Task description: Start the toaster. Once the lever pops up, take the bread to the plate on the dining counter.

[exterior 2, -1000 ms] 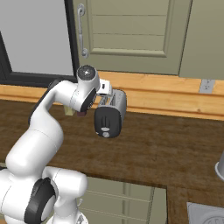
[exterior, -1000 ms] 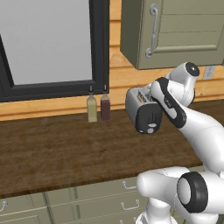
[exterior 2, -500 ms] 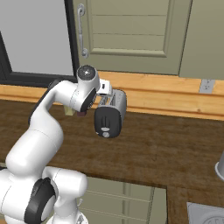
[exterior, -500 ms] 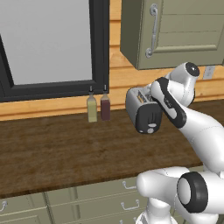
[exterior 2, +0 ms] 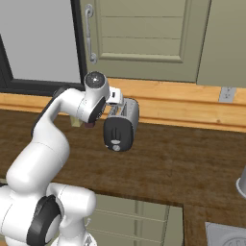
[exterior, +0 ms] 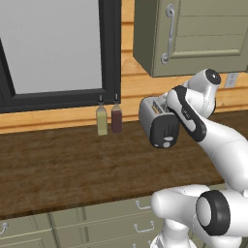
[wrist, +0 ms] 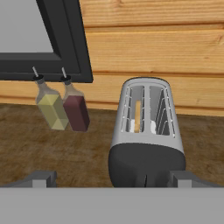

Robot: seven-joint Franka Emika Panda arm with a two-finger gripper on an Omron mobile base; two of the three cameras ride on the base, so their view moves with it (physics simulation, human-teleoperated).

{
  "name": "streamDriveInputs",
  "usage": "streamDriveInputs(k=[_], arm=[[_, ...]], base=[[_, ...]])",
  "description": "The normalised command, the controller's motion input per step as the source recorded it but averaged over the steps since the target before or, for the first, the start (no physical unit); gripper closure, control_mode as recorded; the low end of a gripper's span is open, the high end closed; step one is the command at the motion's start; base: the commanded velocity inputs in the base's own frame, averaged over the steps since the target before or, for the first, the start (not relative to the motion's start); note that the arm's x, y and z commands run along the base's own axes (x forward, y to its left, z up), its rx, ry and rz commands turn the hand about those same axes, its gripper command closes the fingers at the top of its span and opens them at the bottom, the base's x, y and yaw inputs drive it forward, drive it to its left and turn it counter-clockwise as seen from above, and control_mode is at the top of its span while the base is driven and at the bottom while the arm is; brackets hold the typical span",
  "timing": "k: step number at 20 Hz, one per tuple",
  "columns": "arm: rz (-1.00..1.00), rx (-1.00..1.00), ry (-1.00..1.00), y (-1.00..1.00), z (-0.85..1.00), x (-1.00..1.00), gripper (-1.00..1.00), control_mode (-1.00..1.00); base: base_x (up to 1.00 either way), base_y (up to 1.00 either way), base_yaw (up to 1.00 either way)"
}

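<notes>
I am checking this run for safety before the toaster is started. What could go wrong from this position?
1. The open gripper sits above the toaster; it may miss the small lever or push the toaster back.
2. Two bottles stand close beside the toaster; a sideways swing of the arm could knock them over.
3. The bread sits deep in one slot, so gripping it later may be difficult.

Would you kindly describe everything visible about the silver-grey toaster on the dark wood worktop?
The boxy silver-grey metal toaster stands upright on the dark wood worktop, near the wooden wall, its rounded black end panel facing the robot. Two top slots show wire guides; a tan bread slice sits in the left slot as the hand view shows it. A small pale lever protrudes low on the end panel. Nothing else touches it.
</notes>
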Motion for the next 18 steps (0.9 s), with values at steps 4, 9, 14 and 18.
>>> streamDriveInputs(k=[4,9,14,18], arm=[[0.0,0.0,0.0,0.0,0.0,0.0,-1.0,-1.0],[0.0,0.0,0.0,0.0,0.0,0.0,-1.0,-1.0],[0.0,0.0,0.0,0.0,0.0,0.0,-1.0,-1.0],[0.0,0.0,0.0,0.0,0.0,0.0,-1.0,-1.0]], base=[[0.0,0.0,0.0],[0.0,0.0,0.0],[0.0,0.0,0.0],[0.0,0.0,0.0]])
